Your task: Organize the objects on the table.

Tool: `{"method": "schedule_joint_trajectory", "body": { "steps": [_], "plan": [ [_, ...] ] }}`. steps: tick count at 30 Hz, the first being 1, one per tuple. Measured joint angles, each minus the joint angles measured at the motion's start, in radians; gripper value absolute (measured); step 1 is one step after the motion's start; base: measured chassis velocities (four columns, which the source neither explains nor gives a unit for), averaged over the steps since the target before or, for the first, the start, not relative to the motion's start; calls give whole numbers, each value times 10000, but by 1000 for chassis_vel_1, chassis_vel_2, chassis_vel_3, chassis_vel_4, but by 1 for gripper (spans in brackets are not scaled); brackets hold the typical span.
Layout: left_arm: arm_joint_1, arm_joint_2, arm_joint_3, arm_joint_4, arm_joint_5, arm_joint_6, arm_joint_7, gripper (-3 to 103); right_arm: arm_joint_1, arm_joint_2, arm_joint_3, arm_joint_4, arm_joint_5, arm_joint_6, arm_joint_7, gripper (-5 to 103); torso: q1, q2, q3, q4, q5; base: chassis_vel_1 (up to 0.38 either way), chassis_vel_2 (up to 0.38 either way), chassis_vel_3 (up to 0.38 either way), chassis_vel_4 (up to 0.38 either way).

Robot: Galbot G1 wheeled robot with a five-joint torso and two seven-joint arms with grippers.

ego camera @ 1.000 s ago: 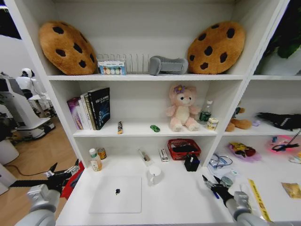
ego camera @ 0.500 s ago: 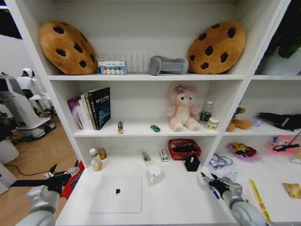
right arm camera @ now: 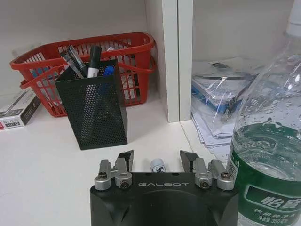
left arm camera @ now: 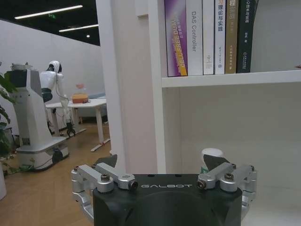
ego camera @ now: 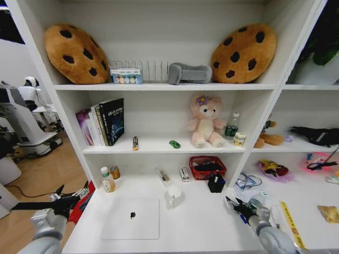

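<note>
- A laptop [ego camera: 131, 218] was laid on the table [ego camera: 196, 225], left of a mug [ego camera: 173, 196].
- A pen cup [right arm camera: 96, 107] was placed before a basket [right arm camera: 134, 49].
- A marker [right arm camera: 157, 165] was found between the right gripper's [right arm camera: 156, 159] fingertips, beside a bottle [right arm camera: 268, 155].

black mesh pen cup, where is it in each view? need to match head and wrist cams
Head view: black mesh pen cup on the desk just in front of the red basket, ahead of the right claw.
Right wrist view: pen cup stands just beyond the open claw, markers poking out.
Left wrist view: not in it.
Shared landmark: the red basket, directly behind the cup.
</note>
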Motion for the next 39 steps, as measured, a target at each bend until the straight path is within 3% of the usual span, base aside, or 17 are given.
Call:
{"method": "schedule_joint_trajectory", "body": {
  "steps": [1,3,5,7,8,10,11,17,39],
  "plan": [
    [0,0,0,0,0,0,0,100,0,0,0,0,0,0,0,58,0,0,0,0,0,0,0,0,0],
    [-17,-3,9,27,9,0,3,100,109,1,-57,-56,50,-71,-5,47,0,0,0,1,0,0,0,0,0],
    [-27,-6,14,32,10,0,3,100,171,9,-89,-86,83,-113,-16,47,0,0,0,2,0,0,0,0,0],
    [-59,-24,11,33,-2,0,3,100,267,56,-133,-140,88,-134,-34,36,0,1,0,1,1,0,0,0,0],
    [-59,-24,11,33,-2,0,3,100,267,56,-133,-140,88,-134,-34,36,0,1,0,1,1,0,0,0,0],
    [-106,-52,-17,39,-33,-1,0,100,331,124,-169,-159,83,-230,-35,25,1,0,0,2,1,0,0,0,0],
    [-106,-52,-17,39,-33,-1,0,100,331,124,-169,-159,83,-230,-35,25,1,0,0,2,1,0,0,0,0],
    [-121,-1,-73,45,-119,1,-43,100,304,179,-178,-173,81,-322,-27,2,-2,1,-2,2,-3,0,0,0,0],
    [-146,16,-101,84,-153,10,-76,100,-118,388,-70,-63,-254,-125,76,0,-3,4,-2,1,-2,0,0,0,0]
  ]
}}
